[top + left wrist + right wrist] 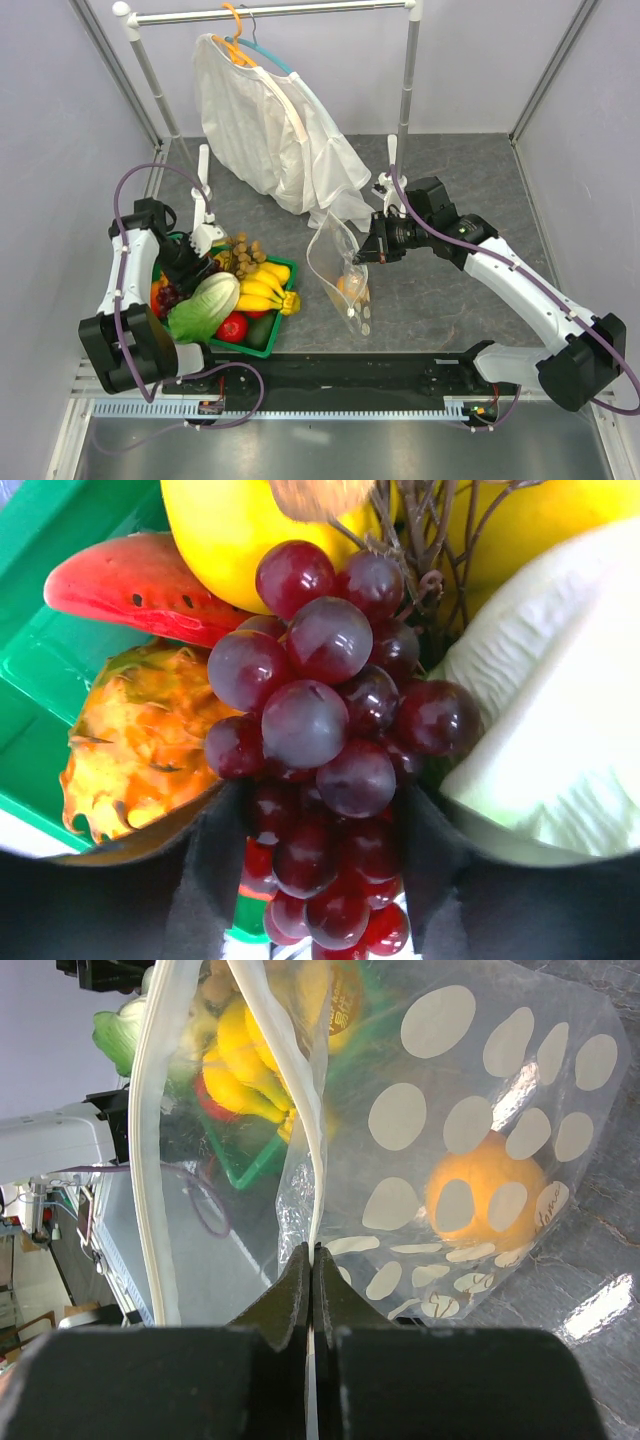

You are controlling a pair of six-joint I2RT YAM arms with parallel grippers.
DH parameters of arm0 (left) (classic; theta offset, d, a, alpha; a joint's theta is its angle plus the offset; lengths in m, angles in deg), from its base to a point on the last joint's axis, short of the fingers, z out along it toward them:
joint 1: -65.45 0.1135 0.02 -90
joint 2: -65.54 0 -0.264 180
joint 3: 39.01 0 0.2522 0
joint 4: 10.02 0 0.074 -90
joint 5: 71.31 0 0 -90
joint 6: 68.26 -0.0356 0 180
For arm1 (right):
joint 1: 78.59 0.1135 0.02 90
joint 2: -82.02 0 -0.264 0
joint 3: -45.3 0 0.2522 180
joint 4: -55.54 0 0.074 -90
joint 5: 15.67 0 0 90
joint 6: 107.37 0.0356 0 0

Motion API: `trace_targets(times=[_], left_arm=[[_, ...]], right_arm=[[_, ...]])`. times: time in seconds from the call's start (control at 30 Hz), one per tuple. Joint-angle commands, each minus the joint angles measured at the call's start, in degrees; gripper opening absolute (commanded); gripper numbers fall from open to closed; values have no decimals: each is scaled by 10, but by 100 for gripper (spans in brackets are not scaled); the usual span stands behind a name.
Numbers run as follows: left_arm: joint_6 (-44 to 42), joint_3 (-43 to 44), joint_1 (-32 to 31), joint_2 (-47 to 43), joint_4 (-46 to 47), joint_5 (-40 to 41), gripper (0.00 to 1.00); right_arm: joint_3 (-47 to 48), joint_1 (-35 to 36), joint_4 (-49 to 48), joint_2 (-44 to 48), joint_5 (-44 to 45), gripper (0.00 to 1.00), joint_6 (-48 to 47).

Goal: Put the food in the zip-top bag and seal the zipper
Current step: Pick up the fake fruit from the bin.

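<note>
Left wrist view, stock of the moment:

1. Grape bunch (320, 710): dark purple. It lies in the green basket (40, 660), pressed against the lettuce (560, 710). Its long axis runs top to bottom here, in line with the fingers, with the stem end farthest from the wrist.
2. Left gripper (320, 830): the jaws are partly open and closing, one finger on each side of the lower half of the bunch. Nothing is lifted. Whether the pads touch the grapes cannot be told.
3. Right gripper (312, 1260): the jaws are fully closed, pinching one lip of the bag's mouth.
4. Bag (338, 262): clear with white dots. It hangs from that pinch with its bottom on the table (430, 310), to the right of the basket and between the two arms.
5. Zipper strip (150, 1160): unsealed, its two halves standing apart, so the mouth gapes toward the basket side.
6. Peach ball (485, 1190): orange, already inside the bag, low down.
7. Berry bunch (243, 250): tan-brown, at the basket's far rim beside the bananas (262, 285). It is not bagged.

Note on the coming move: the left arm is much the nearer to the grapes. The bunch sits squarely in the gap, so the pinch should fall across its short axis. From there the bag's mouth lies off to the left arm's right.
</note>
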Motion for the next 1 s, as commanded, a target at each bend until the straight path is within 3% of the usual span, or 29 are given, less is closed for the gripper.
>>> trace_targets(times=[0.0, 0.03, 0.13, 0.4, 0.83, 0.97], left_arm=[[21, -21, -4, 8, 28, 10, 51], [21, -20, -4, 5, 25, 12, 42], [17, -9, -3, -15, 1, 12, 27], [18, 13, -4, -75, -57, 12, 2], [42, 77, -4, -79, -75, -5, 2], [64, 136, -4, -76, -72, -20, 2]], right_arm=[[7, -3, -12, -4, 0, 0, -5], [7, -2, -13, -4, 0, 0, -5], [8, -2, -12, -4, 1, 0, -7], [5, -3, -13, -1, 0, 0, -6], [2, -3, -11, 11, 0, 0, -9], [1, -3, -11, 11, 1, 0, -8]])
